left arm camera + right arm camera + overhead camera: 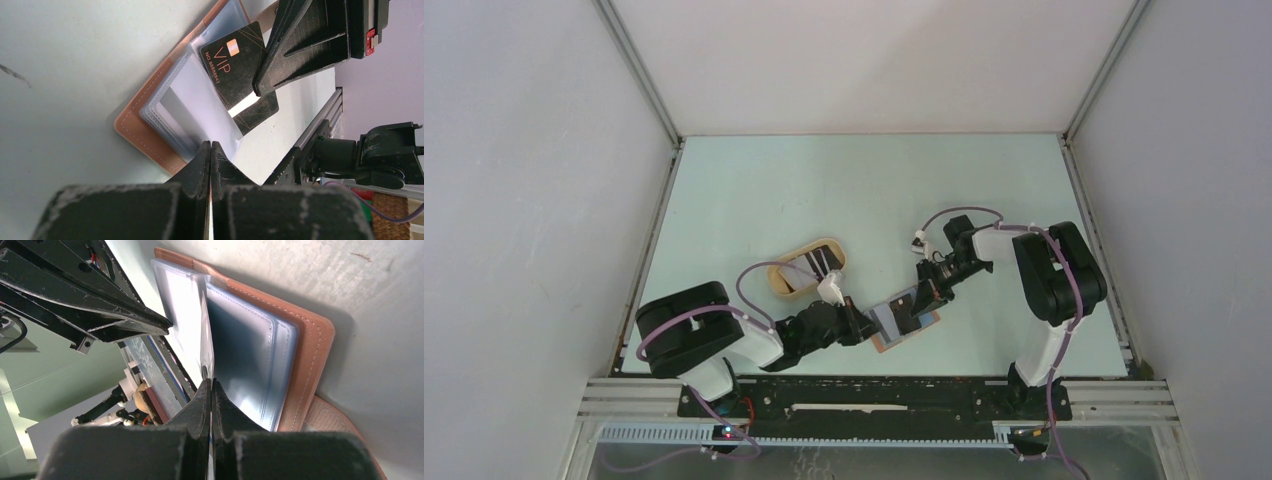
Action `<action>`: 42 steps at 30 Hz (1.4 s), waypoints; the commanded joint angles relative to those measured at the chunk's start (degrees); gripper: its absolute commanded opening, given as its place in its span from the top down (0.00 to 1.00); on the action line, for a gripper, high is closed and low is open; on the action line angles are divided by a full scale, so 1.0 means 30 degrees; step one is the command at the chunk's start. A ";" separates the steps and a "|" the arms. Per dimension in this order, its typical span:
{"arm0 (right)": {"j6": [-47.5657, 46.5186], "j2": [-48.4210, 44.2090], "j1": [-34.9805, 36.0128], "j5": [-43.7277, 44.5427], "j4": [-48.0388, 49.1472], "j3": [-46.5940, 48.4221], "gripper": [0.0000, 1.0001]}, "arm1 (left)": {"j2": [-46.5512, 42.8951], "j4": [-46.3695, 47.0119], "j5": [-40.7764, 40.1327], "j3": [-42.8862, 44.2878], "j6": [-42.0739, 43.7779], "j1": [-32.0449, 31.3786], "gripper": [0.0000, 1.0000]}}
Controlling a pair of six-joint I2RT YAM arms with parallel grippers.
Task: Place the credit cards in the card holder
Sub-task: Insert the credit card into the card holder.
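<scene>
one black card [231, 62], pinched by the right gripper [258, 92], slants over the card holder [134, 131] sleeves, closed left gripper [210, 151] just beside.

Pale green table [824, 190] was viewed from above. Two items were found lying directly on it: a tan oval tray [776, 283] left of centre, and the card holder [911, 334], opened out, near the tray's right, towards the front edge.

A lab enclosure with white walls [524, 150], aluminium framing [638, 72], pale green table [864, 190].
</scene>
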 commanded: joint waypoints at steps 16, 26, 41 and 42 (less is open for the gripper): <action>-0.0148 0.0212 0.0673 -0.0387 0.0317 -0.0264 1.00 | 0.0402 -0.2214 -0.0399 -0.0094 0.0121 -0.0105 1.00; 0.0648 0.0594 0.0824 -0.0283 0.0695 -0.0263 1.00 | 0.0453 -0.2185 -0.0315 -0.0032 0.0213 -0.0105 1.00; 0.0538 0.1120 0.1478 -0.0428 0.0381 0.0320 1.00 | 0.0449 -0.1802 -0.0161 -0.0113 0.0364 -0.0105 1.00; 0.0538 0.1120 0.1507 -0.0435 0.0390 0.0322 1.00 | 0.0449 -0.1716 -0.0135 -0.0142 0.0383 -0.0105 1.00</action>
